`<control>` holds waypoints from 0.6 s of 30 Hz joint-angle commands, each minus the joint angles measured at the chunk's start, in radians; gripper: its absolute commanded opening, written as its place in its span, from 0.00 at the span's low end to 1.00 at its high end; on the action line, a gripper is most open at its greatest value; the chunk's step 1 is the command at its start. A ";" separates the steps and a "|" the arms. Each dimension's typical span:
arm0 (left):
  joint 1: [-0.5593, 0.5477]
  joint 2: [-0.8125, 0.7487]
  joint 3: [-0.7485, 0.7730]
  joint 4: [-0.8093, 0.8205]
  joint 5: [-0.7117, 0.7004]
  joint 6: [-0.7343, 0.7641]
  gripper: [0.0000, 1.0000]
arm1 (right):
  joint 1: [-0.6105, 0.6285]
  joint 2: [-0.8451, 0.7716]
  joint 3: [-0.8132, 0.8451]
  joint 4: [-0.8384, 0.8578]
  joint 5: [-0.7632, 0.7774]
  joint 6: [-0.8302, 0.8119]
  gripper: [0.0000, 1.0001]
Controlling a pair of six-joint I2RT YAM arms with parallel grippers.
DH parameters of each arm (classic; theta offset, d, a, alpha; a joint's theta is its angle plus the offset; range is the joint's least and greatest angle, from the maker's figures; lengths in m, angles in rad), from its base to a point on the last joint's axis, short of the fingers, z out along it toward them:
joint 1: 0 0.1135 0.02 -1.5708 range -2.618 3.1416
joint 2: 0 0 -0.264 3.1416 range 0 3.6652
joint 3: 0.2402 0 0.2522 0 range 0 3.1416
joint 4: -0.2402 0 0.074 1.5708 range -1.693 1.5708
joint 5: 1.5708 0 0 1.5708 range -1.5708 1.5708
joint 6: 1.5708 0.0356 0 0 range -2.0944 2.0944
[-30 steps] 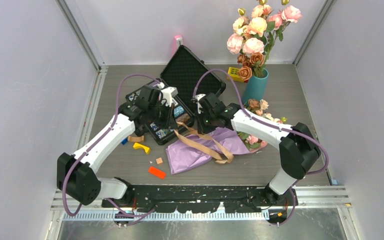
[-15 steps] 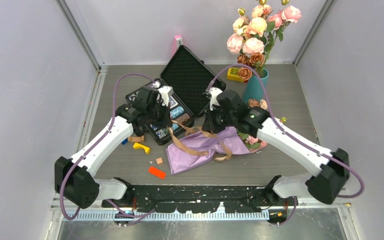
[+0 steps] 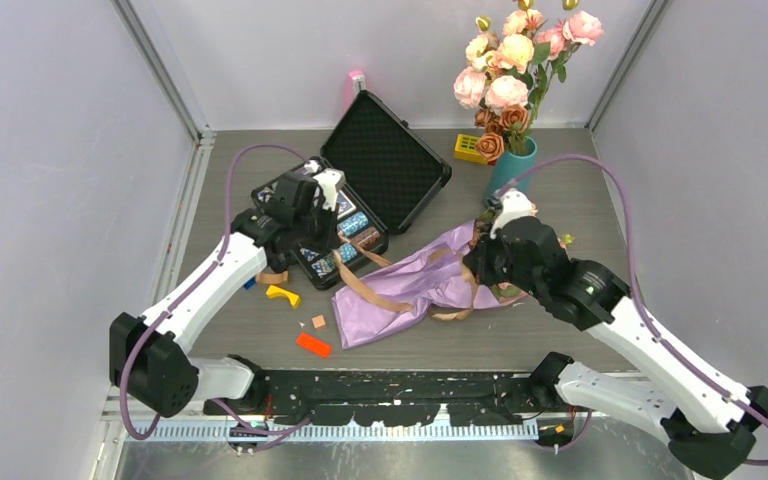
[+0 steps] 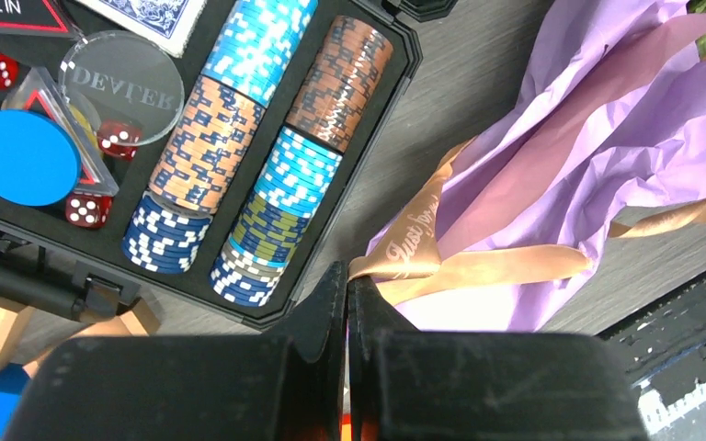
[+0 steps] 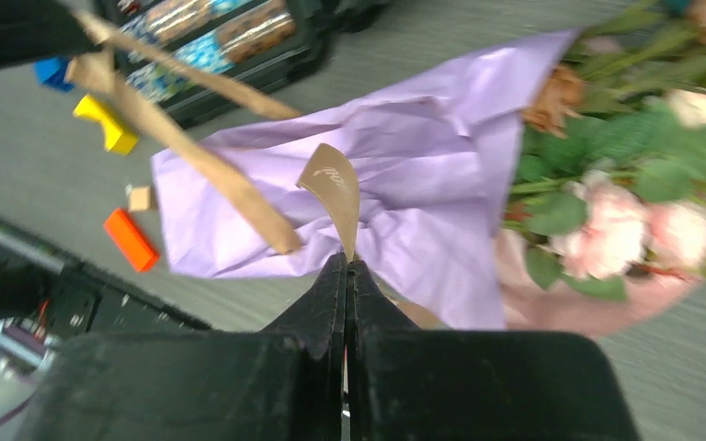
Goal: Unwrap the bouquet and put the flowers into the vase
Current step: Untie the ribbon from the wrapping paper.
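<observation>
The bouquet [image 3: 400, 295] lies mid-table, its crinkled lilac paper [image 5: 423, 184] loosened, with tan ribbon [image 3: 385, 300] looping across it. The flowers [image 5: 607, 230] show pink roses and green leaves at its right end; in the top view my right arm covers most of them. My left gripper [image 3: 336, 250] is shut on one ribbon end [image 4: 404, 257] beside the chip case. My right gripper [image 3: 474, 268] is shut on another ribbon strand [image 5: 335, 188] above the paper. The teal vase [image 3: 512, 170] stands at the back right, holding a bigger bunch of large roses [image 3: 508, 60].
An open black case [image 3: 385, 165] of poker chips [image 4: 239, 138] sits left of the bouquet. An orange block [image 3: 313, 345], a yellow block [image 3: 282, 294] and small wooden pieces lie at the front left. A yellow object [image 3: 468, 148] lies near the vase.
My right arm has swung right, from beside the case to the bouquet's flower end, drawing its ribbon strand along and uncovering the paper's upper edge. The left gripper has stayed nearly in place.
</observation>
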 commanded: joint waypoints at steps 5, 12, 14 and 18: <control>0.004 0.054 0.221 -0.063 -0.024 0.157 0.00 | 0.002 -0.144 -0.104 -0.127 0.381 0.180 0.00; -0.005 0.092 0.352 -0.115 -0.123 0.275 0.00 | 0.002 -0.242 -0.186 -0.228 0.567 0.360 0.00; -0.009 0.096 0.366 -0.115 -0.122 0.294 0.01 | 0.002 -0.279 -0.224 -0.235 0.607 0.404 0.00; -0.026 0.110 0.374 -0.118 -0.108 0.323 0.03 | 0.002 -0.363 -0.291 -0.246 0.649 0.485 0.00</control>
